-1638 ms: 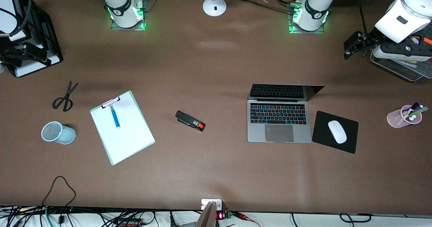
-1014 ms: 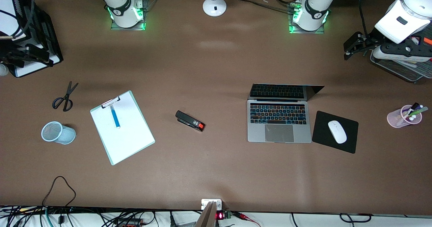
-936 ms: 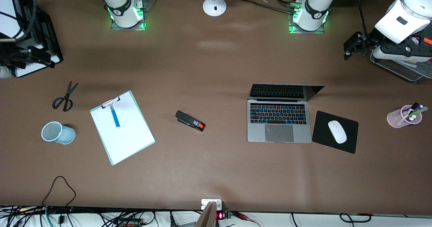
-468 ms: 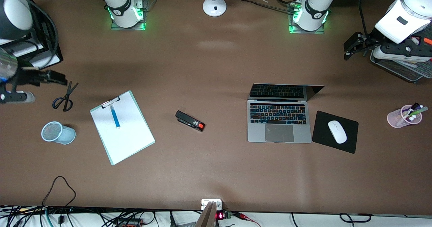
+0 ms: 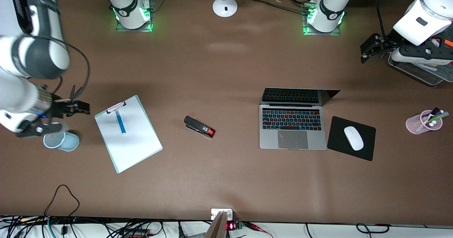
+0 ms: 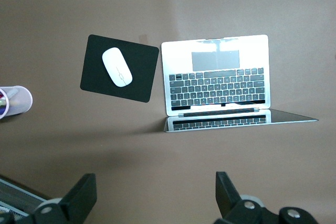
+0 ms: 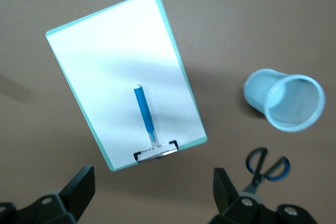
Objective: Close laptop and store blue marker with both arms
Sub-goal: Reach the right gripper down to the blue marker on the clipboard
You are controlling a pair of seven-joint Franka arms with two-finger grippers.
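Right pincer (image 5: 76, 107) agape above scissors (image 7: 266, 167)

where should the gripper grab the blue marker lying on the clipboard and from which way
Probably best at the middle of the slim bright blue marker's barrel, from straight above. It lies flat on the white clipboard with a pale green edge, one end up near the metal clip, so the mid-barrel is clear of it. The open right gripper would turn its fingers to close across the barrel.
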